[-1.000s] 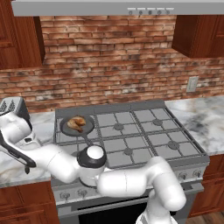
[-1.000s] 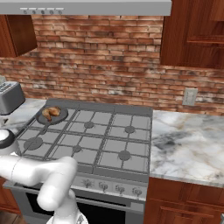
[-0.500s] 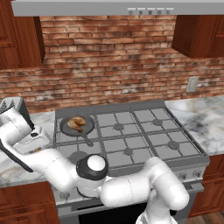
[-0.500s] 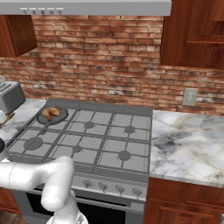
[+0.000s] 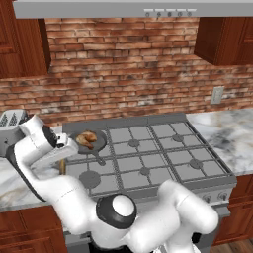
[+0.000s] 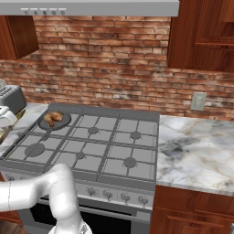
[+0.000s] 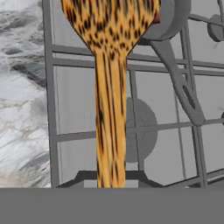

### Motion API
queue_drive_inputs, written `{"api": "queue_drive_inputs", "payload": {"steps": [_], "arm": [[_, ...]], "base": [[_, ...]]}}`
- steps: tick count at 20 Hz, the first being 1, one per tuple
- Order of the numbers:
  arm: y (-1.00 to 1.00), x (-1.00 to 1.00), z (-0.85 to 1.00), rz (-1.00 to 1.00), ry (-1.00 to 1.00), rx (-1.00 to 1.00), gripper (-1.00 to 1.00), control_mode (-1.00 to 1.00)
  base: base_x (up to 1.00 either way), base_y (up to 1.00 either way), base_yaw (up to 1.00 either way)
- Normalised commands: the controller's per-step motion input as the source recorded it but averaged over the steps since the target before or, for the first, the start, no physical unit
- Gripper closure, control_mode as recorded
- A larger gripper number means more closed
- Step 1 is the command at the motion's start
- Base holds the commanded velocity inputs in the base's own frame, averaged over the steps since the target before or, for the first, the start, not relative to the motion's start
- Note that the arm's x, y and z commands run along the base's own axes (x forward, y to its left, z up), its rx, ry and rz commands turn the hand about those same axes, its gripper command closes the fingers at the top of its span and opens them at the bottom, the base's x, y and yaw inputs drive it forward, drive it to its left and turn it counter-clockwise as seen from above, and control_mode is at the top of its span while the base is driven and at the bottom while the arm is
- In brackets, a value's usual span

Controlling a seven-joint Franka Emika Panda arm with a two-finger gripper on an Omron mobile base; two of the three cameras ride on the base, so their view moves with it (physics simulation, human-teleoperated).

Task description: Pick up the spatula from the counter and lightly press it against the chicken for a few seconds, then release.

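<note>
In the hand view the spatula (image 7: pixel 110 65) runs off the top edge, its blade covering most of the pan (image 7: pixel 169 21). The left base view's left edge cuts off the toaster (image 5: pixel 11 120).

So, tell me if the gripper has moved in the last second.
Yes. In the left base view the gripper, shut on the spatula, has shifted right, from beside the toaster toward the pan.

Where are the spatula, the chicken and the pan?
spatula (image 7: pixel 109 87): hand view, on its wooden handle just below the blade.
chicken (image 5: pixel 88 140): left base view, middle of the piece.
pan (image 6: pixel 64 122): right base view, bare dark inside beside the chicken.
</note>
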Motion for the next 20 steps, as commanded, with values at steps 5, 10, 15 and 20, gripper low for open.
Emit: {"api": "queue_drive_inputs", "payload": {"steps": [5,10,15,20], "arm": [[-0.76,-0.02,0.54,0.0,-0.11,0.09,1.0,-1.0],[-0.57,0.0,0.68,0.0,-0.01,0.17,1.0,-1.0],[-0.34,0.04,0.6,0.0,0.02,0.15,1.0,-1.0],[-0.2,0.12,0.19,0.0,0.05,0.03,1.0,-1.0]], "base": [[0.0,0.0,0.0],[0.0,0.0,0.0],[0.0,0.0,0.0],[0.0,0.0,0.0]]}}
